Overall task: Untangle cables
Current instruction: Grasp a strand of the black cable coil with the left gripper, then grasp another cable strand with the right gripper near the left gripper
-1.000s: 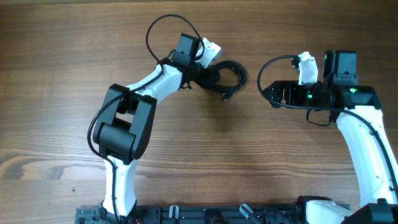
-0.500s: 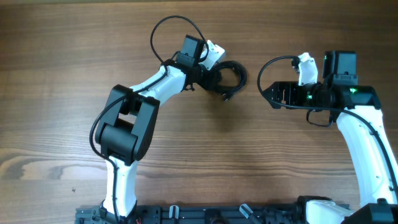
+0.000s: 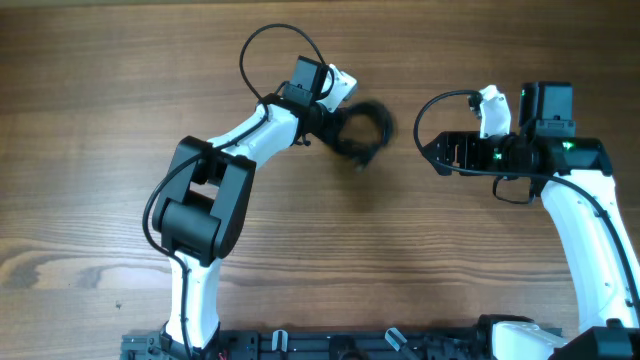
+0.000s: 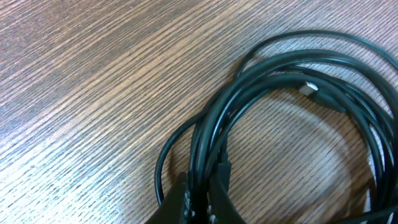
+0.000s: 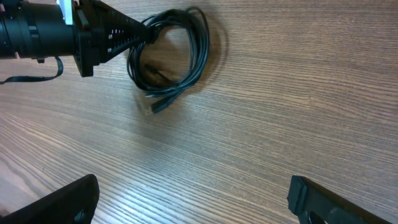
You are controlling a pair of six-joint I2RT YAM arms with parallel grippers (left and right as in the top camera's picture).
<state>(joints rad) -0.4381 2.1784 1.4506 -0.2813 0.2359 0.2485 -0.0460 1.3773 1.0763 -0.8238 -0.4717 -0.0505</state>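
Left gripper (image 3: 336, 124): jaws clenched on cables (image 3: 364, 128), coil's 9 o'clock edge. Coil at 1 o'clock of counter (image 3: 100, 120) centre. Plug (image 5: 158, 106) seemingly at coil's 7 o'clock. Right gripper (image 5: 186, 205): jaws released, wide.

The bench (image 3: 100, 100) is brown wood with the grain running side to side. A loose coil of thin black cables (image 3: 383, 120) lies near the middle of its far half, and one plug end (image 5: 157, 106) trails onto bare wood.
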